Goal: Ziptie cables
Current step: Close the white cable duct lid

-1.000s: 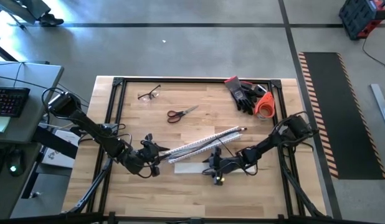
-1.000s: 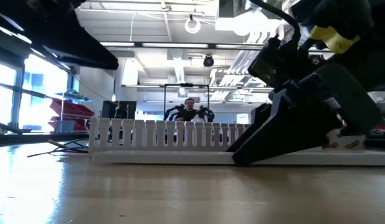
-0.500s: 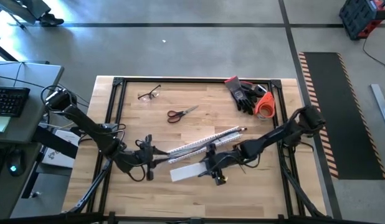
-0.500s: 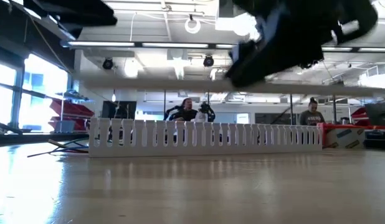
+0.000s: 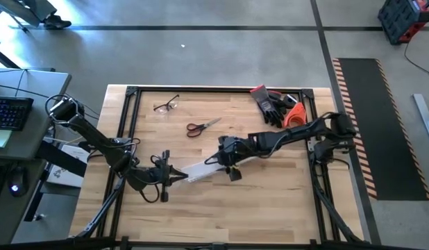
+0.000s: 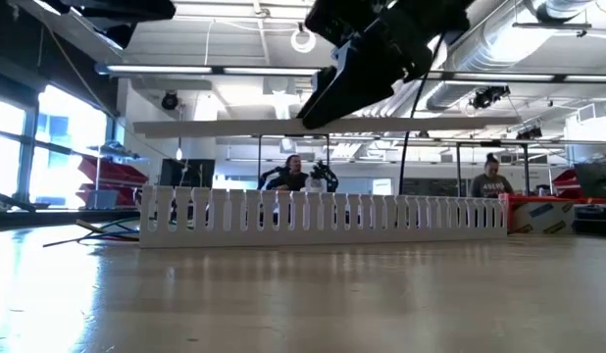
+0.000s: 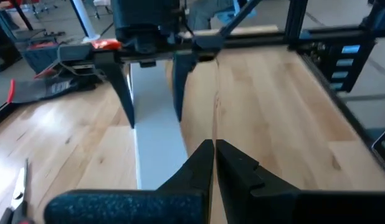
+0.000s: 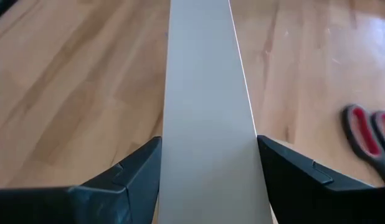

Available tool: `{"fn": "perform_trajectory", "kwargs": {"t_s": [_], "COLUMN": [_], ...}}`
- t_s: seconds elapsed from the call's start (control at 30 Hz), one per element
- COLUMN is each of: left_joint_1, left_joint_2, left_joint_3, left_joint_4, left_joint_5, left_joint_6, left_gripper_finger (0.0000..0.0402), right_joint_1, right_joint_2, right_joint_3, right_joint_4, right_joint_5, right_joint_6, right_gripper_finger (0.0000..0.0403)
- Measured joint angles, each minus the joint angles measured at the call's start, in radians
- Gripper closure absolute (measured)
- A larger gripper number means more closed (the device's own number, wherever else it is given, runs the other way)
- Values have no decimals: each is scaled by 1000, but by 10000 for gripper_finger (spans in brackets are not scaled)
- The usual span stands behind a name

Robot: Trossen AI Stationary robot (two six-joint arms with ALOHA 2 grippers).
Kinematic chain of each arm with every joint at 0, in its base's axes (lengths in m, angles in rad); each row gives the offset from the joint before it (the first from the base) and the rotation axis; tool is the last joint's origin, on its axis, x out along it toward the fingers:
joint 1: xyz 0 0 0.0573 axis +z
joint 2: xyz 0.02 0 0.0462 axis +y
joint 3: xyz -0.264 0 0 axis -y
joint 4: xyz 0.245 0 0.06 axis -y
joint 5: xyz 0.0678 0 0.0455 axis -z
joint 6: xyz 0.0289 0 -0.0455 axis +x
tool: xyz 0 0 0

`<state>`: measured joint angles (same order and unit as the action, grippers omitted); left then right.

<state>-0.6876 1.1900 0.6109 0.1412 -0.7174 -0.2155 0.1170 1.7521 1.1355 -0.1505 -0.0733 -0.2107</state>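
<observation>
My right gripper (image 8: 208, 146) is part open around the flat white cover strip (image 5: 200, 170) and holds it in the air above the white slotted duct (image 6: 323, 214). The duct stands on its base on the table. In the low view the strip (image 6: 479, 126) shows as a level pale line over the duct. My left gripper (image 7: 214, 149) is shut at the strip's left end (image 5: 185, 176), and I see nothing between its fingers. I cannot make out the cables or the ziptie. In the high view my right arm and the strip cover most of the duct. My right gripper pinches the cover strip across its width, one finger (image 8: 139, 165) on each long edge (image 8: 171, 143), somewhere along its middle stretch. The fingers slant down from above, across the strip. The strip is lifted clear, roughly level above the duct.
Red-handled scissors (image 5: 203, 127) and glasses (image 5: 166, 105) lie toward the far side. Black gloves and an orange thing (image 5: 295, 119) sit at the far right corner. A black frame rail (image 5: 124, 139) runs round the table. People (image 6: 295, 175) stand in the room beyond.
My right gripper has risen and gone toward the far edge. It has carried the cover strip from the table on the near side of the duct up into the air above the duct.
</observation>
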Motion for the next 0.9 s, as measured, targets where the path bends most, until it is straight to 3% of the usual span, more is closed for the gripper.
{"fn": "perform_trajectory", "kwargs": {"t_s": [0.23, 0.5, 0.9], "left_joint_1": [20, 41, 68], "left_joint_2": [4, 7, 7], "left_joint_3": [0, -13, -102], "left_joint_4": [-84, -117, -8], "left_joint_5": [7, 21, 54], "left_joint_6": [-69, -96, -124], "left_gripper_finger": [401, 401, 402], "right_joint_1": [-39, -39, -72], "right_joint_2": [82, 90, 55], "right_joint_3": [-1, 2, 4], "right_joint_4": [45, 53, -5], "right_joint_5": [-107, -101, -98], "right_joint_6": [-24, -34, -30], "right_gripper_finger": [184, 184, 184]}}
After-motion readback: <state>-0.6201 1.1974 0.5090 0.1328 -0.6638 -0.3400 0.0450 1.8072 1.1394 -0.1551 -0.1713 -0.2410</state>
